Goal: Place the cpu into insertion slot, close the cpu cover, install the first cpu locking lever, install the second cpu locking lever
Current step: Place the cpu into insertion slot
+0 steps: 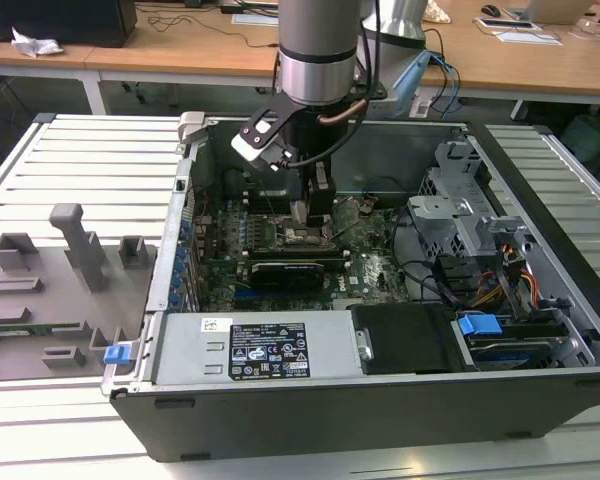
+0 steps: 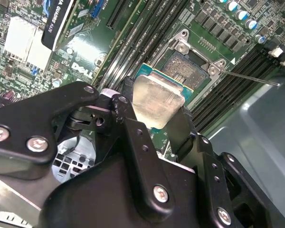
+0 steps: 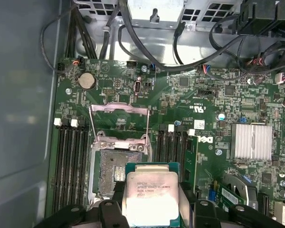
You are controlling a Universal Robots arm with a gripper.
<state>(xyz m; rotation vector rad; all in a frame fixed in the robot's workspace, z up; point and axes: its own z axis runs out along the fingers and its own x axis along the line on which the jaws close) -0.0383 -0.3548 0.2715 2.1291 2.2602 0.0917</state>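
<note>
Exterior view: gripper [image 1: 313,214] low inside computer case [image 1: 380,420], over motherboard [image 1: 375,275] middle; its load hidden behind fingers.
Second wrist view: black fingers [image 2: 128,102] clamped on cpu [image 2: 157,100] edges; chip held over corner of insertion slot [image 2: 189,70], not seated.
First wrist view: cpu cover [image 3: 118,110] flipped open beyond slot; cpu partly cut off at frame edge.

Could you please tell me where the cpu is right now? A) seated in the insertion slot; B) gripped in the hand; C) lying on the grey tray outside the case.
B: both wrist views show the hand closed on the cpu, the insertion slot empty; the cpu cover stands open.
</note>
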